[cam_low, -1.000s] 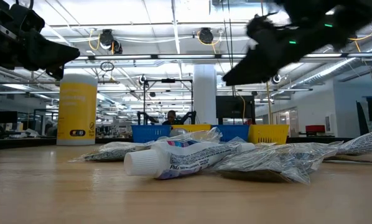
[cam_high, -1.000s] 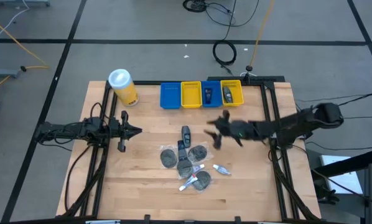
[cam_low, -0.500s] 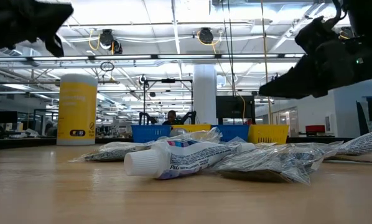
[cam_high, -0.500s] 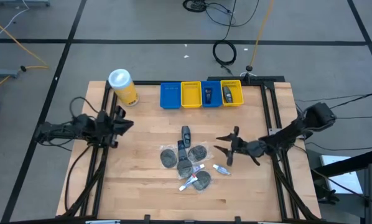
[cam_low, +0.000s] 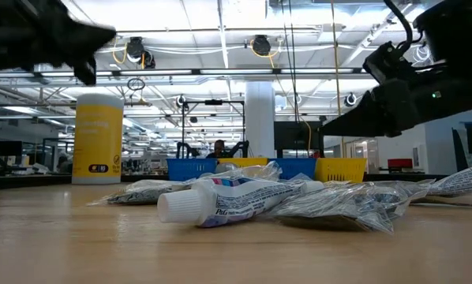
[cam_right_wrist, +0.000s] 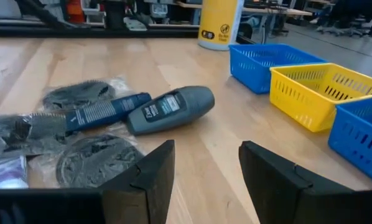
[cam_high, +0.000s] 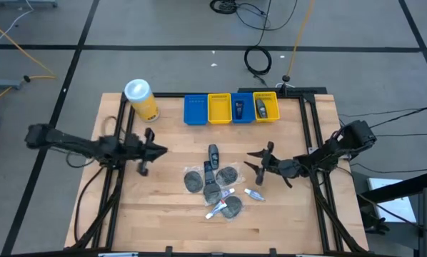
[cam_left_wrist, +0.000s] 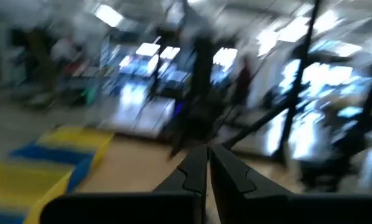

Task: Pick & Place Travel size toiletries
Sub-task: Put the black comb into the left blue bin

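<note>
The toiletries lie in a pile at mid-table [cam_high: 215,182]. It holds a grey bottle [cam_right_wrist: 170,109], a dark blue tube [cam_right_wrist: 105,112], dark discs in clear bags [cam_right_wrist: 93,158] and white tubes [cam_high: 254,193]. A white-capped tube [cam_low: 212,201] lies at the front in the low view. My right gripper [cam_high: 261,163] hovers open just right of the pile, above the table, its fingers pointing at the bottle [cam_high: 213,153]. My left gripper [cam_high: 156,150] hangs shut in the air left of the pile and touches nothing.
A row of small bins stands at the far edge: blue [cam_high: 195,109], yellow [cam_high: 219,108], blue [cam_high: 241,107], yellow [cam_high: 265,106]. The two rightmost each hold a dark item. The big yellow canister [cam_high: 141,100] stands at the far left. Bare wood lies near both side rails.
My right gripper has come down from high over the table and moved toward the near edge. It now sits lower, beside the pile's right side. My left arm drew back toward the left edge, then reached out toward the pile again. The toiletries have not moved.
</note>
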Controlling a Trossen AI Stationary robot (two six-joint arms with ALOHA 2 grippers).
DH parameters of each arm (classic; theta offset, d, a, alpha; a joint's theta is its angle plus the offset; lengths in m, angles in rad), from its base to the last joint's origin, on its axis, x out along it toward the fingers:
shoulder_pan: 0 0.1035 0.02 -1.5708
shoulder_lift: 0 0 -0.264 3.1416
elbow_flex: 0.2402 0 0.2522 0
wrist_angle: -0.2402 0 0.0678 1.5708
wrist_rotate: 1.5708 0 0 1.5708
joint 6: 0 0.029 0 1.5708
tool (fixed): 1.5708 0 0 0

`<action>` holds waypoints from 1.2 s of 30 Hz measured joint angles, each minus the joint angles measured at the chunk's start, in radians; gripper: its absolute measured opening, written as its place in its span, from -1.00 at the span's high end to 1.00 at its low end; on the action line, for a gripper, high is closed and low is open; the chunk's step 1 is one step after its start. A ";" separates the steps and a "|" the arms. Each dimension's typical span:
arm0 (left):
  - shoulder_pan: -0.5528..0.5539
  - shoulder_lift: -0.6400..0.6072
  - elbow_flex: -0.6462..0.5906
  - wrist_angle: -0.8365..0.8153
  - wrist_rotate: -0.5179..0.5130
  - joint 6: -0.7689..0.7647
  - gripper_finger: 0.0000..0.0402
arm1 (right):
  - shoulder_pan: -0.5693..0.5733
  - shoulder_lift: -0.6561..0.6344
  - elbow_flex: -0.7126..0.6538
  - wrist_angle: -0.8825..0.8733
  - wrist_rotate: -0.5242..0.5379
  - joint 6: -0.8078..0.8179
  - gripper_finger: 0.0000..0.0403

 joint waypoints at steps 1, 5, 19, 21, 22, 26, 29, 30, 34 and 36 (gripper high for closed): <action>-0.005 0.052 0.008 0.001 -0.047 -0.009 0.90 | -0.004 0.000 0.000 -0.004 -0.001 0.005 0.15; -0.008 0.236 0.050 -0.001 -0.155 -0.005 0.90 | -0.005 0.000 0.000 -0.025 -0.003 0.030 0.15; 0.007 0.723 0.446 -0.450 0.117 -0.118 0.27 | -0.012 0.000 0.000 -0.110 -0.003 0.082 0.15; 0.015 0.781 0.476 -0.449 0.137 -0.151 0.07 | -0.016 0.000 0.000 -0.105 -0.003 0.077 0.15; 0.018 0.809 0.487 -0.452 0.133 -0.171 -0.01 | -0.018 0.000 0.000 -0.106 -0.003 0.076 0.15; 0.034 0.913 0.525 -0.483 0.109 -0.257 -0.22 | -0.017 0.000 0.000 -0.106 -0.003 0.091 0.15; 0.035 0.986 0.533 -0.485 0.104 -0.308 -0.22 | -0.003 0.000 0.000 -0.105 -0.005 0.133 0.15; 0.035 1.006 0.533 -0.486 0.100 -0.320 -0.19 | 0.003 0.000 0.000 -0.105 -0.006 0.144 0.15; 0.035 1.064 0.537 -0.481 0.070 -0.371 0.02 | 0.028 0.000 0.000 -0.100 -0.004 0.156 0.15; 0.035 1.083 0.537 -0.476 0.076 -0.374 0.15 | 0.030 0.000 0.000 -0.092 -0.004 0.159 0.15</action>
